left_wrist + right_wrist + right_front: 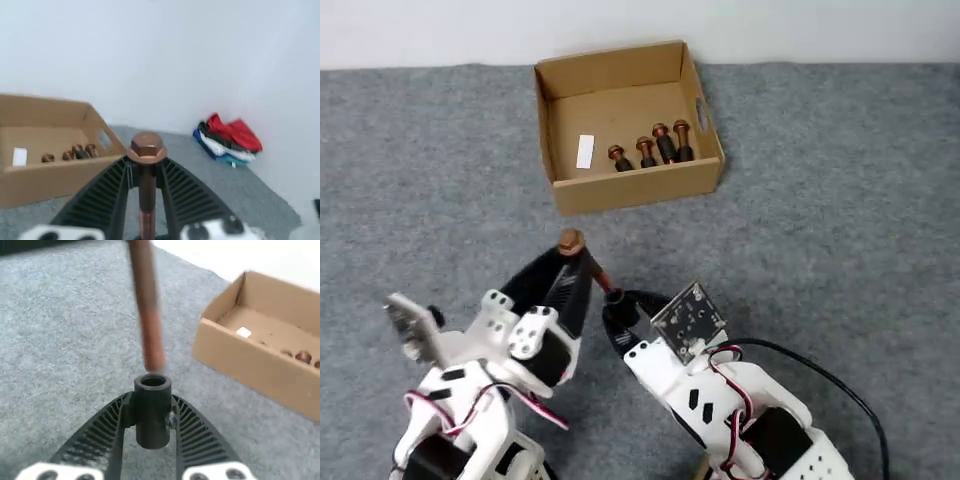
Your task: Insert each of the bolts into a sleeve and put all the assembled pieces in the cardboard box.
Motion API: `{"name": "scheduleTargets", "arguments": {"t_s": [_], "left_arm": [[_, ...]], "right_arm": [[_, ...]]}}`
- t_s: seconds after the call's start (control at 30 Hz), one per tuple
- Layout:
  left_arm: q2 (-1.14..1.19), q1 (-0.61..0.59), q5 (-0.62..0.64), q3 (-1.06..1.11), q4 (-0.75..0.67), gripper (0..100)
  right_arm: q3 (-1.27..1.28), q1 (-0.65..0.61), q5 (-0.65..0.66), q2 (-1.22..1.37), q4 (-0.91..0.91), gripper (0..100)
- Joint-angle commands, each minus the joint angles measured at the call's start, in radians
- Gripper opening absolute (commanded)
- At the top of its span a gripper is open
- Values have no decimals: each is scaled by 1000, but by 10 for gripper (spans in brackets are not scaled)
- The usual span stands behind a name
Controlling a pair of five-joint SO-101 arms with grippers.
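Note:
My left gripper [146,180] is shut on a copper bolt [146,185], hex head toward the box; from above the bolt [582,255] slants over the carpet with its head [570,240] near the box. My right gripper [152,415] is shut on a black sleeve [152,407], bore facing up. The bolt's shank [147,310] comes down with its tip right at the sleeve's mouth; in the high view the sleeve [617,303] sits at the bolt's lower end. The cardboard box [630,190] stands behind with several assembled pieces [650,148] in a row inside.
A white label [584,151] lies on the box floor. Grey carpet surrounds the arms. A black cable [820,380] runs from the right arm. A heap of red, white and blue cloth [227,139] lies by the wall.

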Motion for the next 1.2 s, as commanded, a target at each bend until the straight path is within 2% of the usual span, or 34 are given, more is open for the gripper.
{"name": "scheduleTargets", "arguments": {"t_s": [0.0, 1.17], "left_arm": [[-3, 15, 8, -8, -31, 5], [-2, 18, 5, 5, 100, 5]], "right_arm": [[-14, -21, 37, -7, -28, 9], [-60, -5, 43, -12, -28, 9]]}}
